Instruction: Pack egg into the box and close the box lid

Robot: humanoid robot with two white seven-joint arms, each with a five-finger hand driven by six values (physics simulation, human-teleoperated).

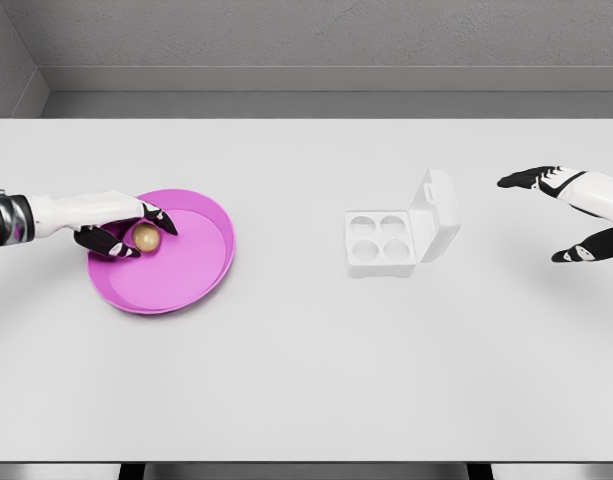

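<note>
Left hand (pixel 126 232) curled round tan egg (pixel 146 237) inside pink plate (pixel 201 275) on worktop (pixel 306 380); right hand (pixel 566 215) spread, empty, right of open four-cup box (pixel 381 242); egg likely light, smooth, brittle; best gripped gently across its middle.

- The scene is bright and evenly lit, with soft, diffuse light that seems to fall from above.
- The white table (pixel 306 380) reads almost uniformly pale, with no glare patches or hot spots.
- Shadows are faint: a soft dark edge sits under the pink plate (pixel 201 285) along its near rim, and a light one beside the open box (pixel 386 245).
- The grey wall (pixel 306 40) behind looks dimmer and slightly grainy.
- Everything is in sharp focus, with clean rendered edges and no motion blur.
- Straight table edges show no visible bending near the frame borders.
</note>
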